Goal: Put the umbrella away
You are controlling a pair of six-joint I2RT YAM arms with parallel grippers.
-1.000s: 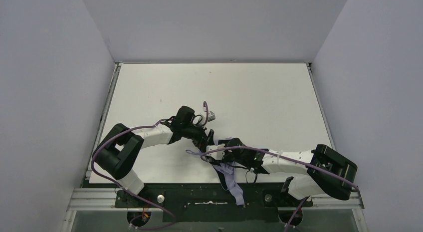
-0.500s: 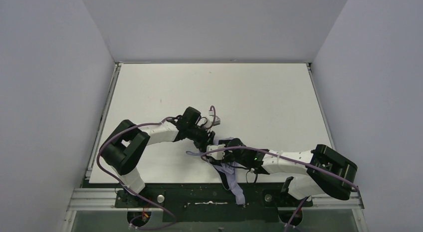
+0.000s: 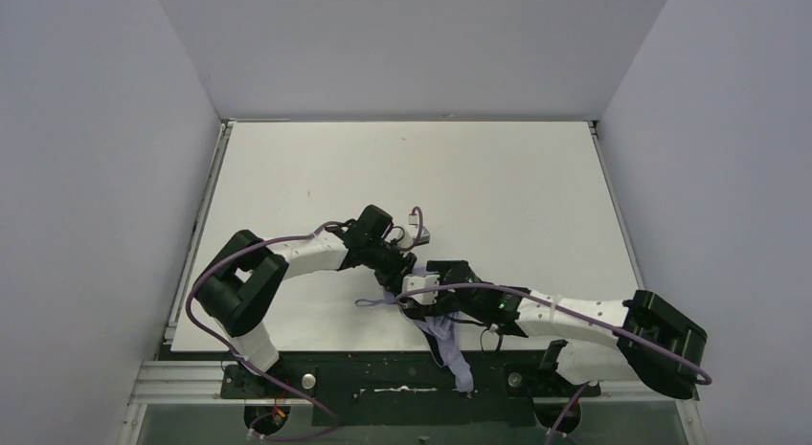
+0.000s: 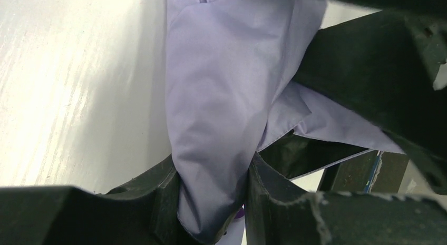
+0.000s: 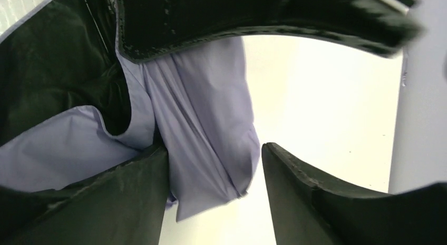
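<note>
The left gripper [image 4: 211,203] has just clenched onto the umbrella [image 4: 221,97] fabric at the table's [image 3: 498,177] near middle, while the right gripper [image 5: 213,192] has released, jaws apart around it: a handover for folding.

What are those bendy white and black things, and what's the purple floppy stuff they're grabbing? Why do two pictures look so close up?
Those are two robot arms bolted to the near edge of a white table. One picture looks down from above. The other two come from small cameras on each arm's wrist, so they look very close. The purple floppy stuff is a folded umbrella made of pale lavender cloth, and part of it hangs over the table's near edge. The left claw is pinching a fold of the cloth between its fingers. The right claw has its fingers apart, with cloth lying between them against one finger.
</note>
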